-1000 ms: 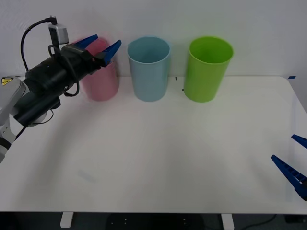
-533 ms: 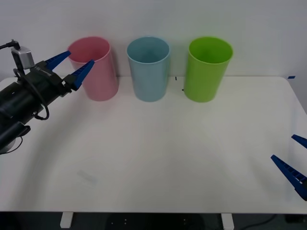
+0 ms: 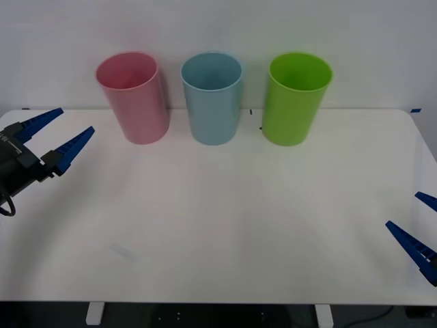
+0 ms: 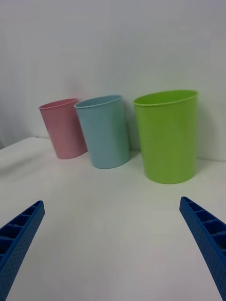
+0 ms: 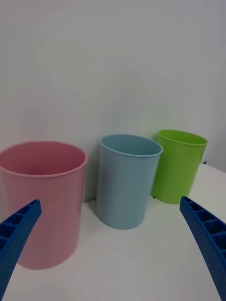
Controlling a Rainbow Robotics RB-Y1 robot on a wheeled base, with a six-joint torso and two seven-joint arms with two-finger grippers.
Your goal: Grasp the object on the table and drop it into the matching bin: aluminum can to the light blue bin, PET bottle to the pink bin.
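Observation:
The aluminum can is out of view. Three bins line the back of the white table (image 3: 225, 205): the pink bin (image 3: 133, 99), the light blue bin (image 3: 212, 99) and a lime green bin (image 3: 296, 99). My left gripper (image 3: 77, 119) hangs open and empty over the table's left edge, to the left of and nearer than the pink bin. Over the front right corner my right gripper (image 3: 402, 209) is open and empty too. The left wrist view looks between its fingers at the pink bin (image 5: 42, 202) and the light blue bin (image 5: 126, 188).
The lime green bin (image 4: 167, 136) stands nearest in the right wrist view, with the light blue bin (image 4: 106, 131) and pink bin (image 4: 63, 129) beyond it. A white wall rises right behind the bins. Wide bare tabletop lies in front of them.
My left arm has pulled back from beside the pink bin's rim, leftward and toward the table's left edge, its gripper open throughout. The right gripper has not moved.

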